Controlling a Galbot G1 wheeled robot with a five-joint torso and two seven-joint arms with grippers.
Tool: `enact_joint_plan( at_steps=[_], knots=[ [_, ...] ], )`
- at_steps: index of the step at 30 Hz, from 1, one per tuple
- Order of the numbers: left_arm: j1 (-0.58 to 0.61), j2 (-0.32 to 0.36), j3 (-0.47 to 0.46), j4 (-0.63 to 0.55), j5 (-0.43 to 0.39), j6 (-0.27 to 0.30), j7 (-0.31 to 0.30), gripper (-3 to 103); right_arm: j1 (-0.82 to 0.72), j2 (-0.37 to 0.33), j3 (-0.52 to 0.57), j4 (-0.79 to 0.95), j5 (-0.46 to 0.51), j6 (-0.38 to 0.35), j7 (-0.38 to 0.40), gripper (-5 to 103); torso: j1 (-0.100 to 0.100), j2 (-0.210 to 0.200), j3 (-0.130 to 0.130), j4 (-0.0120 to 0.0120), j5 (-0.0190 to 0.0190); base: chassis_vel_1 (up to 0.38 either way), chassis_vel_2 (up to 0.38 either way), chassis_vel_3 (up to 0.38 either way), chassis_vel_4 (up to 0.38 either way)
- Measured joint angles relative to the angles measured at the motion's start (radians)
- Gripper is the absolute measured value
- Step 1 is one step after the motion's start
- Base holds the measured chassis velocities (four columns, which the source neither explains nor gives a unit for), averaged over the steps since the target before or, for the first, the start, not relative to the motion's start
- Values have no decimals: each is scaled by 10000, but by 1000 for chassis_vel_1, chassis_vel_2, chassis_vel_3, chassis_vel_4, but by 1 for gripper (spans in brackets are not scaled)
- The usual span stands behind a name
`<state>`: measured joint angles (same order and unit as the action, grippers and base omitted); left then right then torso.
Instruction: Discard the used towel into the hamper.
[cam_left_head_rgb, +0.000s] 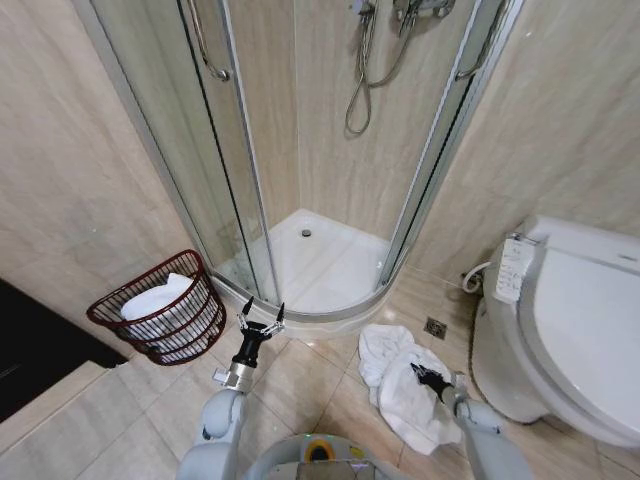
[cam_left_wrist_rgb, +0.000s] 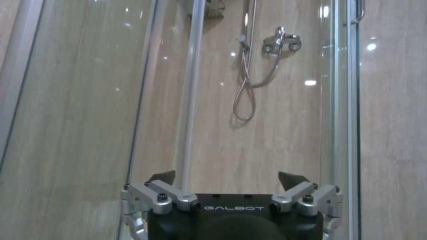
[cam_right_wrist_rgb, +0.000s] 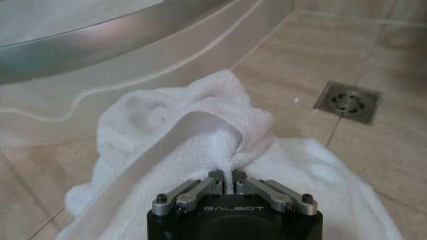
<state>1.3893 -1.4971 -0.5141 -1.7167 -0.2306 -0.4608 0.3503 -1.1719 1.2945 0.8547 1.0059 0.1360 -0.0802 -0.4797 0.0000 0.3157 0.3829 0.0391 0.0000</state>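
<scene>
So the right pincer (cam_left_head_rgb: 424, 375) is down low on the floor tiles, pressed together on a fold of the white towel (cam_left_head_rgb: 405, 385). The wrist view shows the fingers (cam_right_wrist_rgb: 217, 182) nearly touching with a ridge of cloth pinched between them. The towel is still a crumpled heap on the floor, lying between the shower's curved base and the toilet (cam_left_head_rgb: 565, 330), with the floor drain (cam_right_wrist_rgb: 348, 100) just beside it.

The left pincer (cam_left_head_rgb: 261, 318) is held up in front of the shower door, spread wide and holding nothing (you can see both finger tips (cam_left_wrist_rgb: 163, 177) well apart against the glass).

A bit further out on the robot's left sits the hamper (cam_left_head_rgb: 165, 310), the dark reddish-brown wire basket, leaning against the wall next to the shower enclosure. It already has some white cloth inside. It's well apart from the towel on the floor.

Past all that is the shower stall (cam_left_head_rgb: 320, 255) with its white tray, and the hose (cam_left_wrist_rgb: 247, 85) hanging on the back wall.
</scene>
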Motion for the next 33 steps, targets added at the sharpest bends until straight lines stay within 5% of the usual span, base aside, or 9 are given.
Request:
enact_joint_plan(
  at_steps=[5, 19, 26, 33],
  knots=[
    [89, 43, 3, -211, -24, -32, -14, 100, -388, 342, 36, 843, 332, 775, 1003, 5, 0, 0, 0, -1, 4, 0, 0, 0, 0],
    [151, 34, 145, -407, -52, -145, -1, 100, -2460, 1284, 826, 6386, 70, 1352, 1805, 5, 0, 0, -1, -1, -2, 0, 0, 0, 0],
    [228, 96, 121, -552, -187, -205, 3, 100, -3067, 1057, 1358, 9157, 179, 680, 1440, 5, 0, 0, -1, 0, -3, 0, 0, 0, 0],
    [375, 120, 4, -733, -396, -256, 0, 100, -4072, 97, 2584, 11610, 2041, -151, 542, 5, 0, 0, 0, -2, 3, 0, 0, 0, 0]
  ],
)
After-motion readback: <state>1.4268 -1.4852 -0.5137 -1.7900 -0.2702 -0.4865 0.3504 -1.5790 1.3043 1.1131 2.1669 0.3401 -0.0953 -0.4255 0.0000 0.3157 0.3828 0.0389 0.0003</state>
